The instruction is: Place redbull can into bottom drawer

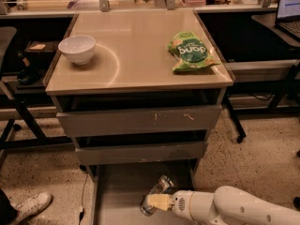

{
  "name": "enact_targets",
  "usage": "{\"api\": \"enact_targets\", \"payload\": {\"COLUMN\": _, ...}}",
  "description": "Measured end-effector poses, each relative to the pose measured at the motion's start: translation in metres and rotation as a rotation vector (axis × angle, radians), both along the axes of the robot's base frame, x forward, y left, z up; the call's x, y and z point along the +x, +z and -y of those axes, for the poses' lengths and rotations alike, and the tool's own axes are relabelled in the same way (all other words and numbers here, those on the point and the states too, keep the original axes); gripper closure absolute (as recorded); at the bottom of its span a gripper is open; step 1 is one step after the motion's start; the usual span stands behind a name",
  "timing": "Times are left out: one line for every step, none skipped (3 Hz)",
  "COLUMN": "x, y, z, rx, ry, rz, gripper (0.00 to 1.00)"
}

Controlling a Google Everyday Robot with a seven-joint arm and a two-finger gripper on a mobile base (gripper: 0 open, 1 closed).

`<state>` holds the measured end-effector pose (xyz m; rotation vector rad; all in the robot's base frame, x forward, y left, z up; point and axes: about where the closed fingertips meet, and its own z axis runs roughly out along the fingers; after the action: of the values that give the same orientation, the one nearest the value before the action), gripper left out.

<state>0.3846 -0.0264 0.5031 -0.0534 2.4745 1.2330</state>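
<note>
Gripper point(157, 201) clamped across the mid-body of the tilted redbull can point(162, 186), probably light, stiff, thin-walled and slippery, with the open bottom drawer point(119, 193) just beneath it.

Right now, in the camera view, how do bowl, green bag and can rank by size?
1. green bag
2. white bowl
3. redbull can, tilted in the gripper over the bottom drawer; partly hidden, so bowl versus can is unsure.

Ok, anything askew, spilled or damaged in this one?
The redbull can is tilted, not upright, held in the gripper low over the open bottom drawer. The top drawer shows scratch marks near the middle of its front. Nothing looks spilled.
</note>
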Motion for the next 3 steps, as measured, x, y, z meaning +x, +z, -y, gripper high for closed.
{"api": "enact_targets", "payload": {"x": 0.000, "y": 0.000, "z": 0.000, "rx": 0.000, "ry": 0.000, "rz": 0.000, "gripper": 1.00}}
{"api": "enact_targets", "payload": {"x": 0.000, "y": -0.019, "z": -0.007, "rx": 0.041, "ry": -0.004, "rz": -0.028, "gripper": 1.00}}
{"api": "enact_targets", "payload": {"x": 0.012, "y": -0.064, "z": -0.022, "rx": 0.098, "ry": -0.003, "rz": -0.058, "gripper": 1.00}}
